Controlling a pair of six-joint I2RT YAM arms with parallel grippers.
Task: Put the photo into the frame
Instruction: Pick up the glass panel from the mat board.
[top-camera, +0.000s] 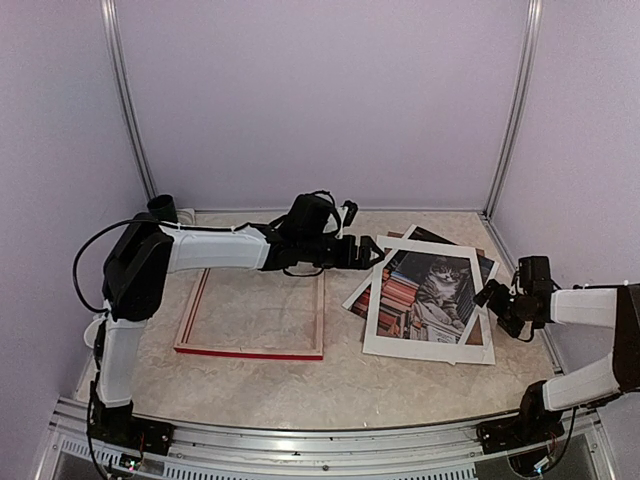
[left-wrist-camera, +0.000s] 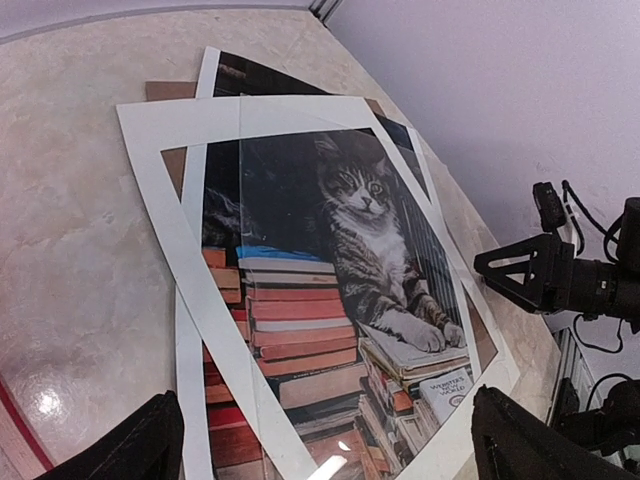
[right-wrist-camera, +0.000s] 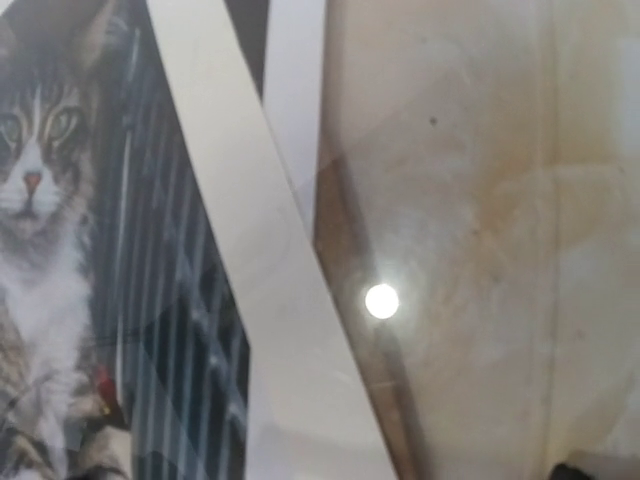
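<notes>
Red frame (top-camera: 250, 352), one; photo (top-camera: 440, 285), one; white mat (top-camera: 420, 345), one.

Parts of photo (top-camera: 432, 290) under white mat (top-camera: 425, 347)

Robot test booth, plain walls (top-camera: 320, 100), aluminium posts (top-camera: 127, 100)

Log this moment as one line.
left gripper open, above photo | right gripper open, beside photo | photo under white mat, not in frame | frame flat, empty
</notes>
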